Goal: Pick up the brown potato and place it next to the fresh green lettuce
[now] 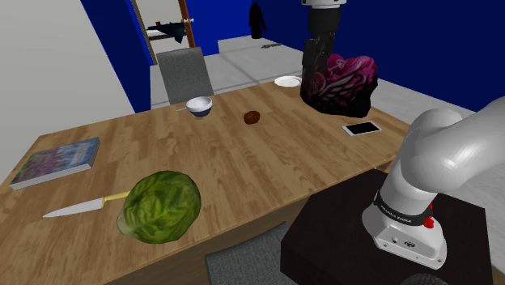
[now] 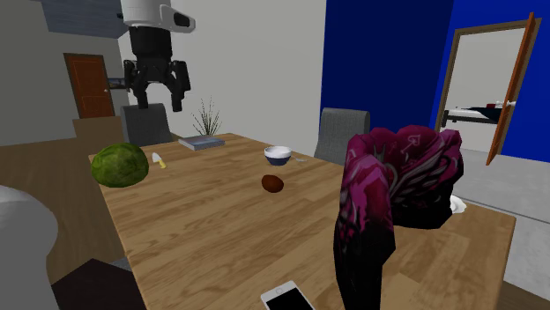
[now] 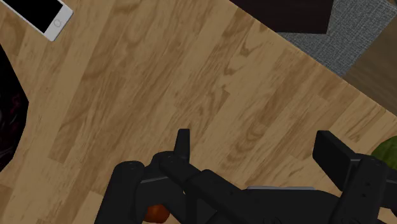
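**Shoulder view: potato alone on the tabletop, jaws released and up in the air**

The small brown potato (image 1: 252, 117) lies on the wooden tabletop (image 1: 243, 166) with nothing touching it. A white bowl (image 1: 199, 105) sits near it toward the shoulder view's left, and a pink-and-black bag (image 1: 340, 85) toward the right. The green lettuce (image 1: 160, 207) is well apart from the potato, down by the tabletop's near edge. A knife (image 1: 81, 207) lies just beside the lettuce, its yellow handle at the leaves. A book (image 1: 57, 162) rests further left, and a white phone (image 1: 362, 128) lies near the bag.

From the second exterior view the black jaws hang high above the tabletop, spread apart and holding nothing. In the wrist view the two fingers (image 3: 182, 145) stand wide of each other over bare wood, and a sliver of the potato peeks out from behind the hand's dark body.
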Motion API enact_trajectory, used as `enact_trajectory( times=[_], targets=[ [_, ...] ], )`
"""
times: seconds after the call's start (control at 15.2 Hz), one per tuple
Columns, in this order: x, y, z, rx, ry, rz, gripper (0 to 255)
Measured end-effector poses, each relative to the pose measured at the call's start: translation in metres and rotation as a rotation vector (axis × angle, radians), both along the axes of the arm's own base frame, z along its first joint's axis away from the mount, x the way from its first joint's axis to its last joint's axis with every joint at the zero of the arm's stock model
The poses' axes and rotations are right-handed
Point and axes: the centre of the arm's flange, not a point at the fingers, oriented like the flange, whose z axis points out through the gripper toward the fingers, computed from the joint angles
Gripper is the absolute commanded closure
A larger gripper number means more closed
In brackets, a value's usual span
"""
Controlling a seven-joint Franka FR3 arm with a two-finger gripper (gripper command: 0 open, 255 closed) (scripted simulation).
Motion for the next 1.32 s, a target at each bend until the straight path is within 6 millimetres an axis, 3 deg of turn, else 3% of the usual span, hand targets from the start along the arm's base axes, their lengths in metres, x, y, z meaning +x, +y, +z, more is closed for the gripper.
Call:
enact_trajectory(
  times=[0.2, 0.59, 1.32],
  targets=[
    [0.008, -0.012, -0.009, 0.009, -0.005, 0.033, 0],
    [0.042, -0.071, -0.051, 0.050, -0.030, 0.201, 0],
    [0.136, -0.157, -0.129, 0.127, -0.080, 0.520, 0]
  ],
)
